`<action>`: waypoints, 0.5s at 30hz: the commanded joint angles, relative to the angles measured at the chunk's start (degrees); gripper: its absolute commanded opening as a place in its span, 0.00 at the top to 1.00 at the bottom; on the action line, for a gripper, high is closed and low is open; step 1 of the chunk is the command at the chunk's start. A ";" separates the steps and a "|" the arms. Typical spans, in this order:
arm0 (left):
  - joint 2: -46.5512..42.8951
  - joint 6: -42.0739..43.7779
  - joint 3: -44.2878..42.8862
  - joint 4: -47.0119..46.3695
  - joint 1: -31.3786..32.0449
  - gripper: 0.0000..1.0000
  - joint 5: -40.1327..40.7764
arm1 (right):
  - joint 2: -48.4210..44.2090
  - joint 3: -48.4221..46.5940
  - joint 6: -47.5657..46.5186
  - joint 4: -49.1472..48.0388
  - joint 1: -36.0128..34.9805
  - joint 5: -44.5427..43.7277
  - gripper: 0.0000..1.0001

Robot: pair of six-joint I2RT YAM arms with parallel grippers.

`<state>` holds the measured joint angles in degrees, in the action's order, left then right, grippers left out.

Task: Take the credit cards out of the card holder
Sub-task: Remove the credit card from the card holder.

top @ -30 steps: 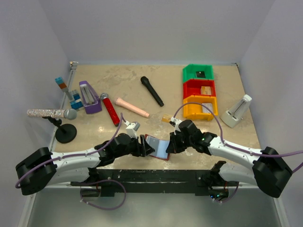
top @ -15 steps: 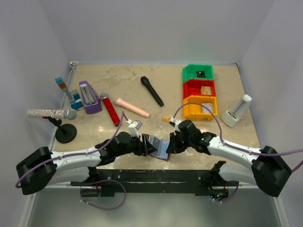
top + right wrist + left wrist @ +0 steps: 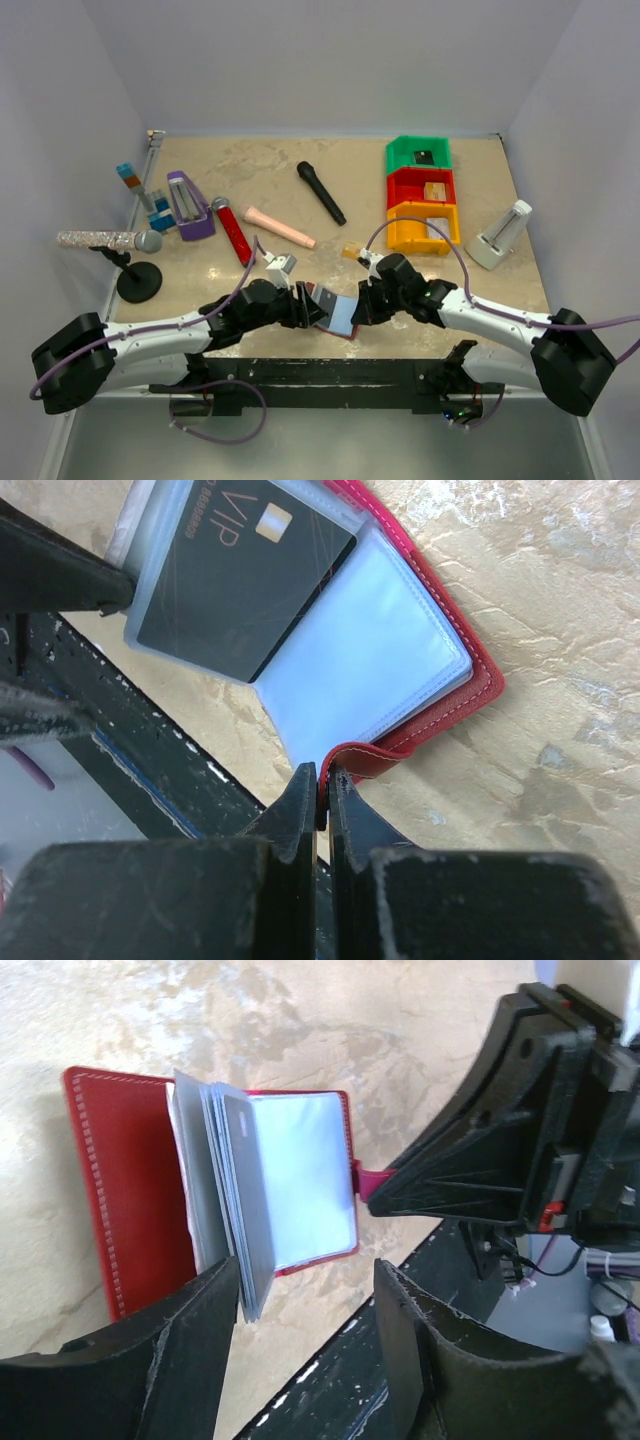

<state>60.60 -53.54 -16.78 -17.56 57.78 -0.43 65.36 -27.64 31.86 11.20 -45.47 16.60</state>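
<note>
The card holder (image 3: 340, 316) lies open near the table's front edge, red cover (image 3: 130, 1180) down and pale shiny sleeves (image 3: 300, 1180) fanned up. One raised sleeve holds a black credit card (image 3: 245, 575). My right gripper (image 3: 322, 780) is shut on the holder's small red tab (image 3: 365, 760), at the holder's right side (image 3: 360, 308). On the holder's left, my left gripper (image 3: 308, 1280) is open. Its one finger (image 3: 200, 1330) sits against the lower edge of the sleeve stack, and table and the black front rail show between the jaws. More cards lie in the bins and a tan one (image 3: 350, 250) lies on the table.
Green (image 3: 418, 153), red (image 3: 421, 187) and yellow (image 3: 422, 228) bins stand at the back right, beside a white dock (image 3: 500, 235). A black microphone (image 3: 321, 192), red microphone (image 3: 234, 230), peach cylinder (image 3: 279, 227) and purple stand (image 3: 187, 206) lie behind. A black rail (image 3: 330, 372) runs along the front.
My left gripper has crept slightly away from the sleeves and its jaws have narrowed a little. The right gripper still holds the tab in place.
</note>
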 commanded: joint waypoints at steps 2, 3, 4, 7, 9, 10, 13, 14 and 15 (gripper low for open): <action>-1.18 -2.35 0.69 5.69 -0.12 0.40 5.52 | -0.76 -1.45 -1.18 0.83 -0.32 -1.13 1.00; -1.62 -2.88 1.04 6.57 -0.12 0.41 6.31 | -0.94 -1.45 -1.01 1.54 -0.23 -2.00 1.00; -1.80 -3.41 1.13 7.62 -0.12 0.41 7.01 | -1.03 -1.54 -0.83 1.89 -0.23 -2.62 1.00; -3.11 -4.47 1.92 10.00 -0.12 0.42 8.60 | -1.20 -1.63 -0.66 3.56 -0.23 -4.29 0.99; -4.25 -4.99 2.71 10.96 -0.12 0.43 9.39 | -1.47 -1.80 -0.57 4.35 -0.23 -5.08 0.96; -4.78 -5.34 2.97 11.67 -0.12 0.43 9.91 | -1.64 -1.89 -0.57 4.88 -0.32 -5.52 0.90; -6.80 -6.14 4.20 13.16 -0.12 0.43 10.88 | -2.25 -2.59 -0.48 6.46 -0.23 -6.40 0.76; -7.68 -6.31 4.55 13.69 -0.12 0.43 11.23 | -2.78 -2.86 -0.48 7.16 -0.32 -7.01 0.71; -8.65 -6.49 4.91 14.22 -0.12 0.43 11.41 | -3.13 -3.21 -0.48 8.04 -0.32 -7.54 0.66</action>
<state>55.00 -58.13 -13.21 -5.80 57.76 8.16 64.49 -27.88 31.92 16.36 -45.50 12.32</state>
